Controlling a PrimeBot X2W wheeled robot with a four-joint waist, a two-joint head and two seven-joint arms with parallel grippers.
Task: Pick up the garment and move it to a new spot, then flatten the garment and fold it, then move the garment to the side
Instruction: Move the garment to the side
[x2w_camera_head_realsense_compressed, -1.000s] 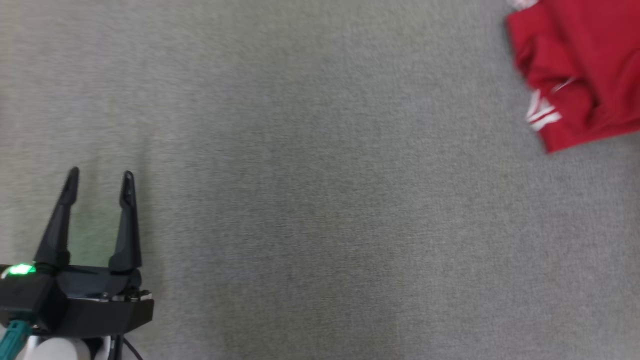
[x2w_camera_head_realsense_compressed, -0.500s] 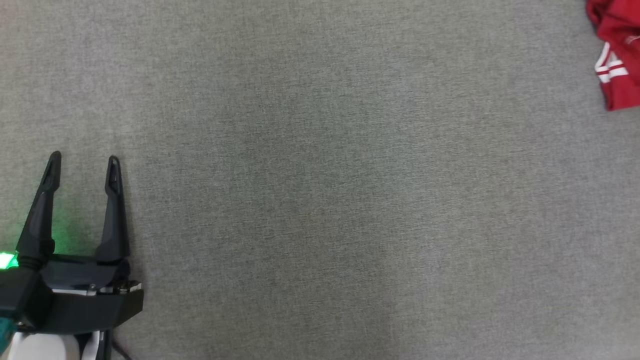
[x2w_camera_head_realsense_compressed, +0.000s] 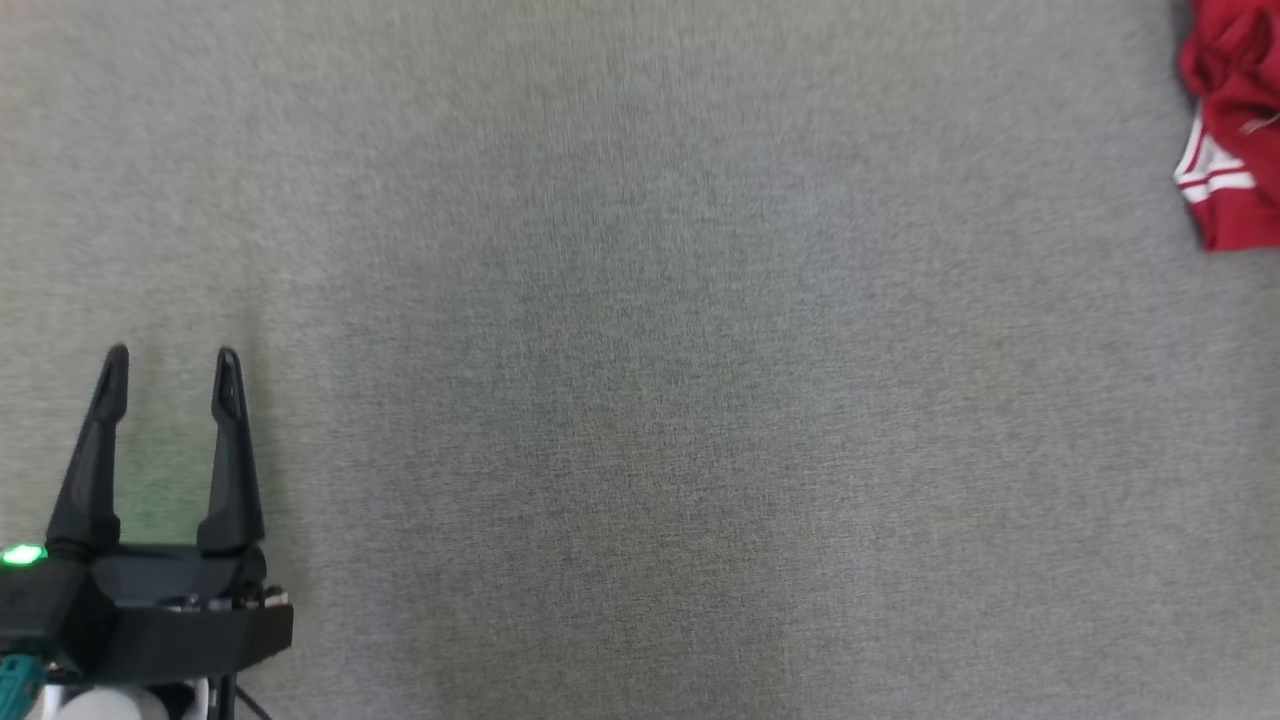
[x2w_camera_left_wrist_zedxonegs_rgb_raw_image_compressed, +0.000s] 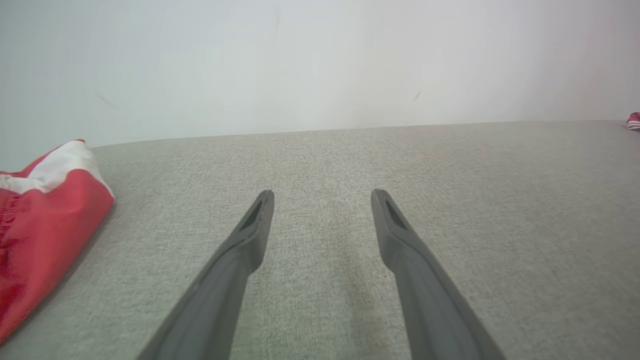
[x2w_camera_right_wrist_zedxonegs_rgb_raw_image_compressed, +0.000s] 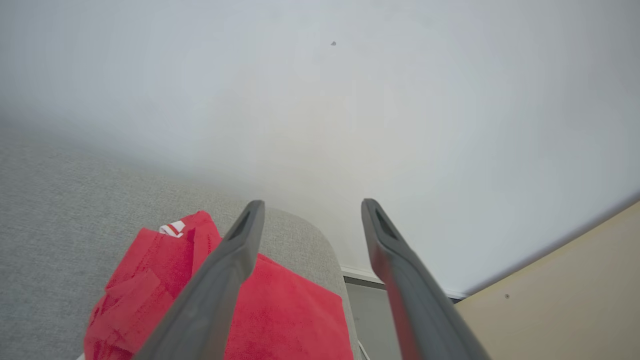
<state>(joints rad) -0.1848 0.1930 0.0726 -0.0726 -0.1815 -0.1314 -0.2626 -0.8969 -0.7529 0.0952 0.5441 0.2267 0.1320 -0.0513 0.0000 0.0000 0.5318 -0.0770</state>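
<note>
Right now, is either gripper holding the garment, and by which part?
Nothing is held: left gripper and right gripper are both open, with the garment lying free under the right.

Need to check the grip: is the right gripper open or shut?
Open. In the right wrist view the right gripper has its two fingers spread apart with nothing between them; the red garment lies below.

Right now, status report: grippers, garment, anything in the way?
Left gripper open, empty, over grey surface. Right gripper open at red garment, not gripping it. Garment lies at surface's edge. Nothing blocking it.
</note>
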